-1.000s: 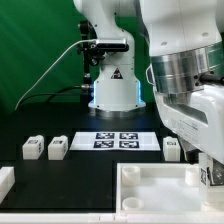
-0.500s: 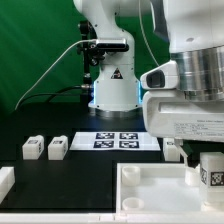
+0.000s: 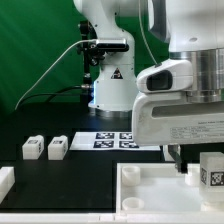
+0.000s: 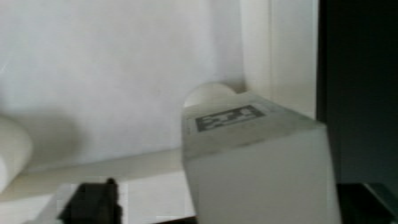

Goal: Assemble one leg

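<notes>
My gripper (image 3: pixel 207 163) is at the exterior view's right, over the right corner of the large white panel (image 3: pixel 150 192). It is closing on a leg (image 3: pixel 212 173), a small white block with a black-and-white tag facing the camera. In the wrist view the leg (image 4: pixel 249 150) is in the gap between my gripper's (image 4: pixel 231 208) dark fingers (image 4: pixel 93 202), with the white panel's floor and raised rim behind it. Two more legs (image 3: pixel 32 148) (image 3: pixel 57 148) stand side by side on the black table at the left.
The marker board (image 3: pixel 112 140) lies flat in the middle, in front of the robot base (image 3: pixel 112 90). A white part (image 3: pixel 5 181) sits at the lower left edge. The panel's raised rims run along the front.
The hand has turned almost in place. It now hides the leg that stood by the marker board's right end.
</notes>
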Controlling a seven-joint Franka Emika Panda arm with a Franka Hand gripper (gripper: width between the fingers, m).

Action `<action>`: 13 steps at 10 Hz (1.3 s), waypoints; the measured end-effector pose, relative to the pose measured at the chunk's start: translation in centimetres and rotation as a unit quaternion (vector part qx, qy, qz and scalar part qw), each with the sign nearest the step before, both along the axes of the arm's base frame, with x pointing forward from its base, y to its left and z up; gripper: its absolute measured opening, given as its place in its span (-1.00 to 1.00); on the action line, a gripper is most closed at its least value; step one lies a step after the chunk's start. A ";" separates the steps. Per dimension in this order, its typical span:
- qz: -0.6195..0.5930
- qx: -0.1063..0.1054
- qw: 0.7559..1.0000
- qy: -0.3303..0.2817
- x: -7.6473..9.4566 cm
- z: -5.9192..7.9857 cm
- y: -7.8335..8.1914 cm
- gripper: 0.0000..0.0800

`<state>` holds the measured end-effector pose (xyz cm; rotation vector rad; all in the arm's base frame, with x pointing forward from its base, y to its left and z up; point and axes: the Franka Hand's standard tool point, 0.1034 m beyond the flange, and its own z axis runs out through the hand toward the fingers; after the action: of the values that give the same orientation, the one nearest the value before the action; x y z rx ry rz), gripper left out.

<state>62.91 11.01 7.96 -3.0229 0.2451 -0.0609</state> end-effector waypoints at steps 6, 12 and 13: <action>-0.291 0.028 0.955 0.049 1.1 -0.2 -0.6 -0.26; -0.669 0.018 0.734 0.117 0.9 -0.2 0.0 -0.26; -0.666 0.017 0.737 0.117 0.9 -0.3 0.0 -0.26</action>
<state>63.77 11.06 7.66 -2.0931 2.2400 0.2053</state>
